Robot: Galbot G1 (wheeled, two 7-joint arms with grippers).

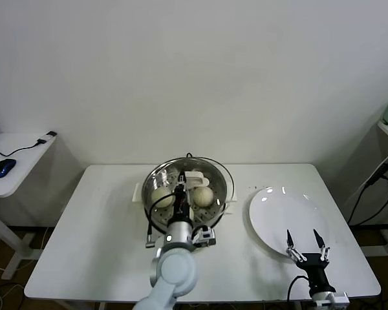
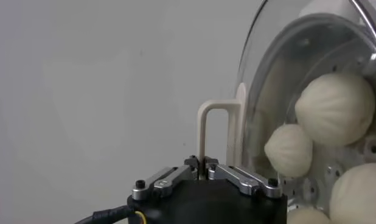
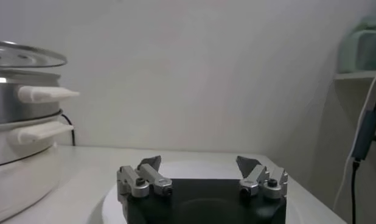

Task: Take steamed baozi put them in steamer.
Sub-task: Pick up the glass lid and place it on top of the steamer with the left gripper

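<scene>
Left gripper (image 2: 203, 163) sits over the round shiny steel steamer (image 1: 156, 175) on its white electric pot base, pincers clamped together on the white loop handle (image 2: 213, 125) of the round glass lid (image 2: 261, 73). The lid hangs tilted in the left wrist view, its rim just beside the basket wall. The head view shows it over the basket, sticking out past its right side.

Cream-white round baozi are in the basket: 3 at least partly visible from the head view (image 1: 161, 196) and (image 1: 202, 195), 4 at least partly visible through and beside the glass in the left wrist view (image 2: 335, 108).

The flat round white plate (image 1: 278, 210) on the white table (image 1: 97, 232) holds no buns. Right gripper (image 1: 306, 247) hovers at the plate's near edge, fingers apart, nothing between them; idle.

Judgement: loading looks finished; the lid is the step in hand.

Risks:
- The handle is thin and gripped at 1 narrow point; the lid may pivot or slip if it is swung quickly.
- A tilted lid lowered off-centre may catch the steel rim and skid off or jolt the pot.
- The lid edge may press into the nearest bun.
</scene>
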